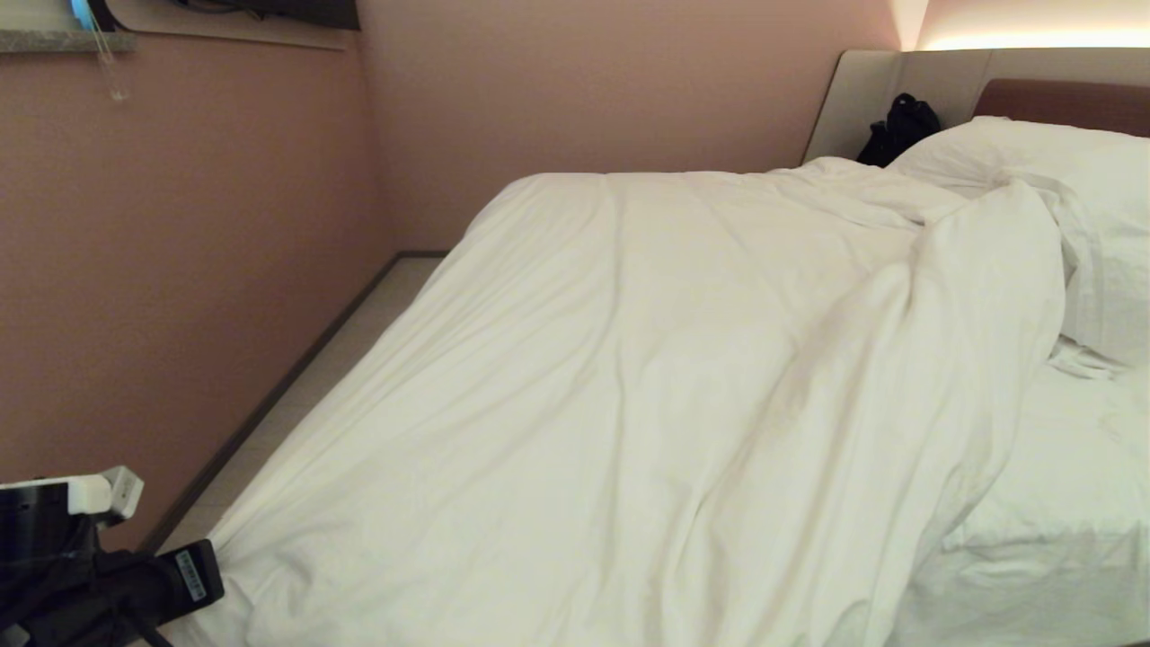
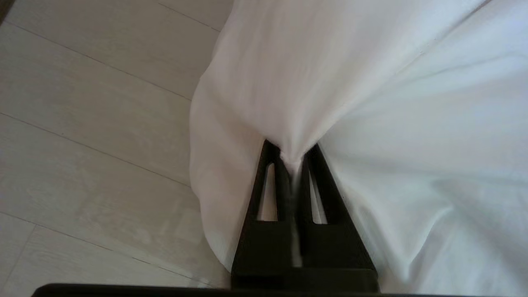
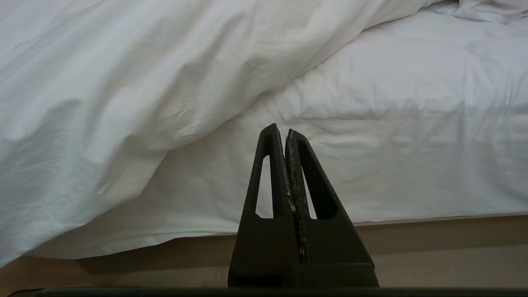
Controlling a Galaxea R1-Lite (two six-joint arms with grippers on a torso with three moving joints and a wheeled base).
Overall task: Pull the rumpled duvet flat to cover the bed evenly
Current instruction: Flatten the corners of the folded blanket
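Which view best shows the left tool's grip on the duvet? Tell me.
Left wrist view: the left tool pinches a duvet fold between its fingers. Head view shows it at the corner only; right wrist view misses it.

Duvet (image 1: pixel 629 377): white, puffy, creased, spread over the left and middle of the bed (image 1: pixel 1060 503), with long folds fanning from its near-left corner, which hangs off the bed edge above the floor. Its right edge is bunched into a ridge running from the pillow end to the near side, leaving a strip of white sheet bare on the right. Brown headboard at far right.
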